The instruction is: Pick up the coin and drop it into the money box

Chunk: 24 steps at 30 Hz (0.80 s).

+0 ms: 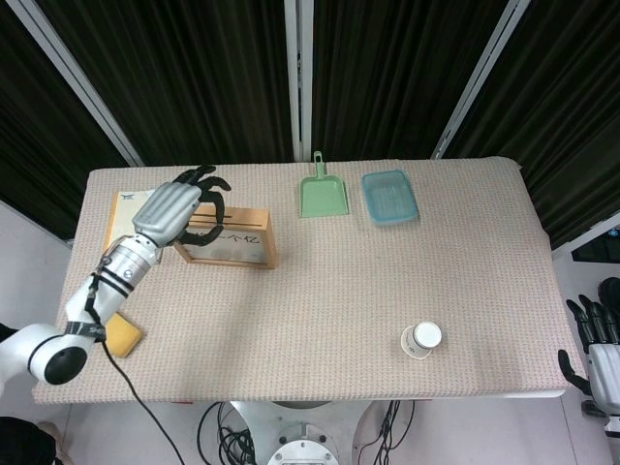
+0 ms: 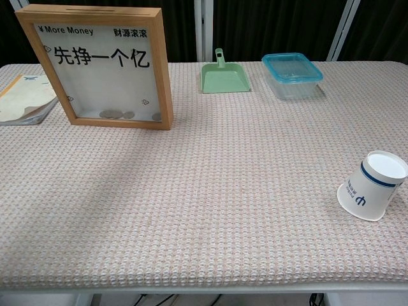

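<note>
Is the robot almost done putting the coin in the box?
Close, it seems. The left hand is above the top of the money box, where the slot is. Its fingers are curled, but no coin shows in them, so I cannot tell whether it holds one or has dropped it. A few coins already lie inside. The right hand is off the table's edge.
</note>
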Each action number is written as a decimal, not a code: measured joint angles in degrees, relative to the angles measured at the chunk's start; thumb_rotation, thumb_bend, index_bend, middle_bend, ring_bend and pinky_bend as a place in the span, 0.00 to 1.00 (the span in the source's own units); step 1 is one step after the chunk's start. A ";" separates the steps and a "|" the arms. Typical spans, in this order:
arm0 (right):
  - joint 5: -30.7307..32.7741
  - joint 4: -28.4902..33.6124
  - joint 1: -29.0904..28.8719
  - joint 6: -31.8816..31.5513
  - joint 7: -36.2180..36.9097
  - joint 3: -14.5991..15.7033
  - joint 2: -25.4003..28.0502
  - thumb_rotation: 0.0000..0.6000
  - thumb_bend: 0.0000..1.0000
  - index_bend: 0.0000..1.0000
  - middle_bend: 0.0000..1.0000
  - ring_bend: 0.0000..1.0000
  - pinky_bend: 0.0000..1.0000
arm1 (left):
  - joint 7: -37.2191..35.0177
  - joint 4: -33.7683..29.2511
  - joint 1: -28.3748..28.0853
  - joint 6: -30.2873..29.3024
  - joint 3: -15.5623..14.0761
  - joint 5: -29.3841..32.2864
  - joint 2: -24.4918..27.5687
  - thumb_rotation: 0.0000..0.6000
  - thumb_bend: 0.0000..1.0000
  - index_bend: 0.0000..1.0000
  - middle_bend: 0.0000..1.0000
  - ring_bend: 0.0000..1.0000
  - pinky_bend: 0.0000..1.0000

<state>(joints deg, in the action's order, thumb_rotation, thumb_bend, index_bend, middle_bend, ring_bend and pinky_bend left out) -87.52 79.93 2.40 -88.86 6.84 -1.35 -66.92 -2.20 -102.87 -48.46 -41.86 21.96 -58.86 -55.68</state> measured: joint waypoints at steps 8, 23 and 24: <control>0.11 -0.62 -0.17 0.39 0.73 -0.09 -0.07 1.00 0.38 0.00 0.00 0.00 0.00 | 0.39 5.08 -3.36 3.79 -1.38 6.88 -0.72 1.00 0.43 0.62 0.23 0.05 0.12; 0.67 -0.52 -0.16 0.88 -0.06 -0.11 -0.11 1.00 0.38 0.00 0.00 0.00 0.00 | -0.27 9.09 -4.69 4.21 -4.29 7.41 -3.71 1.00 0.43 0.62 0.23 0.05 0.12; 0.66 -0.41 -0.17 0.90 -0.18 -0.11 -0.08 1.00 0.38 0.00 0.00 0.00 0.00 | -0.47 9.31 -4.76 4.28 -4.28 7.41 -3.81 1.00 0.43 0.62 0.23 0.05 0.12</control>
<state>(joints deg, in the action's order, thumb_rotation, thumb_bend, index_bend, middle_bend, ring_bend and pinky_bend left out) -86.86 79.52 2.23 -87.95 6.66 -1.46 -67.00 -2.67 -93.56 -53.21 -37.58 17.68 -51.46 -59.49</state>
